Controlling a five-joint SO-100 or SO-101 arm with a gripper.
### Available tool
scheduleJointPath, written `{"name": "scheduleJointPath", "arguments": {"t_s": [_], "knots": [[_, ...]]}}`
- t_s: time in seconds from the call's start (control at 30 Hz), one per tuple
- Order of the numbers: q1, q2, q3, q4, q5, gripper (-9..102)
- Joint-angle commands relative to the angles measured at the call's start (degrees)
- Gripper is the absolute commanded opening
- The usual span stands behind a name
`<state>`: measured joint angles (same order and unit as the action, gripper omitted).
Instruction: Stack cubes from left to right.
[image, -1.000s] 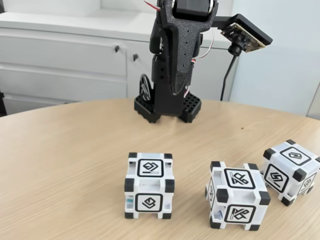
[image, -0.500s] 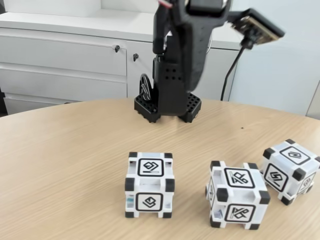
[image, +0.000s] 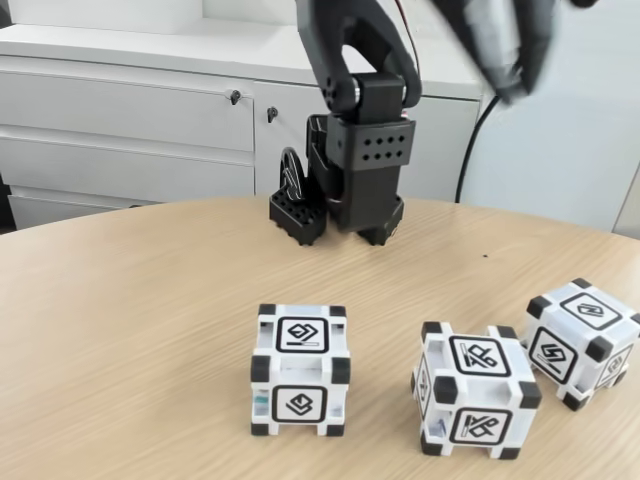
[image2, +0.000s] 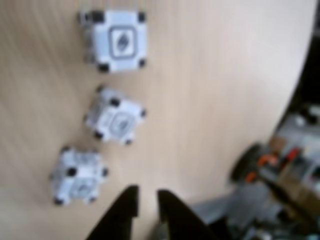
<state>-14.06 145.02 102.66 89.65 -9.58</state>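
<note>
In the fixed view, the left cube (image: 299, 371) stands in the lower middle of the frame on the wooden table (image: 120, 300), square to the camera. To its right, the middle cube (image: 474, 391) sits turned a little, and the right cube (image: 580, 343) lies close beside it near the right edge, turned further; a thin gap seems to part these two. All three rest singly on the table, none stacked. Behind them, in the upper middle, the black arm (image: 365, 150) rises from its base at the far edge of the table, its upper part blurred. White drawers (image: 120, 130) fill the upper left.

In the wrist view, which is blurred, the three cubes run down the left half of the frame: one (image2: 116, 41) at the upper left, one (image2: 114, 117) below it, and one (image2: 77, 175) at the lower left. The gripper (image2: 146, 200) enters from the bottom edge, right of the lowest cube and apart from it. Its two dark fingers (image2: 125, 210) stand a little apart with a clear gap of table showing between them, and they hold nothing. The table's curved edge runs down the right side.
</note>
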Motion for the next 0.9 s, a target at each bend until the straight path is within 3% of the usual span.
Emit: {"name": "scheduleJointPath", "arguments": {"t_s": [0.0, 0.27, 0.6, 0.87], "knots": [[-7.03, -3.16, -5.10, -0.09, -0.18, 0], [-10.46, -12.83, -4.92, -1.05, 8.35, 1], [-10.28, -31.55, -5.27, -1.14, 9.84, 3], [-9.05, -36.83, -5.27, -2.11, 11.87, 3]]}}
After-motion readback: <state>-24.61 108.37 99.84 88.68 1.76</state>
